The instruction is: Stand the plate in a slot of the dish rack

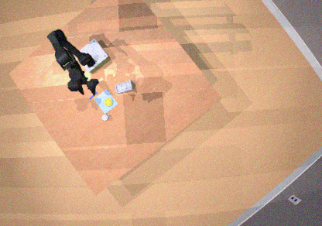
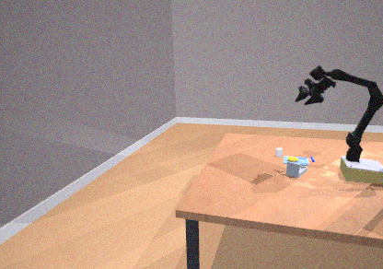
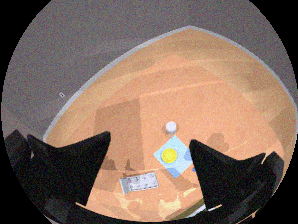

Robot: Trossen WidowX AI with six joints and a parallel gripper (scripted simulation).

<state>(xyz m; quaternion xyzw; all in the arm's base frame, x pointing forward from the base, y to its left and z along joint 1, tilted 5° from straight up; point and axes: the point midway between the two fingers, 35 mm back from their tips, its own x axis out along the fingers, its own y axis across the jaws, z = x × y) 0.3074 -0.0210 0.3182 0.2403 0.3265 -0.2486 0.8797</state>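
Observation:
The plate (image 1: 108, 102) (image 2: 292, 159) (image 3: 169, 155) is a small yellow disc lying flat on a light blue patterned cloth (image 1: 105, 110) (image 2: 303, 161) (image 3: 183, 162). The dish rack (image 1: 124, 87) (image 2: 295, 169) (image 3: 140, 183) is a small pale grey block beside the cloth; its slots are too small to make out clearly, and I see nothing standing in it. My gripper (image 1: 88, 94) (image 2: 301, 101) (image 3: 150, 140) is open and empty, high above the table. In the wrist view the plate shows beyond the fingers, near the right one, and the rack shows low between them.
A white cup-like cylinder (image 1: 104, 118) (image 2: 279, 152) (image 3: 171, 127) stands just off one corner of the cloth. A blue stick (image 1: 92, 97) (image 2: 312, 159) lies near the opposite side. The arm's box-shaped base (image 1: 98, 55) (image 2: 365, 174) stands on the table, farther from the plate than the rack.

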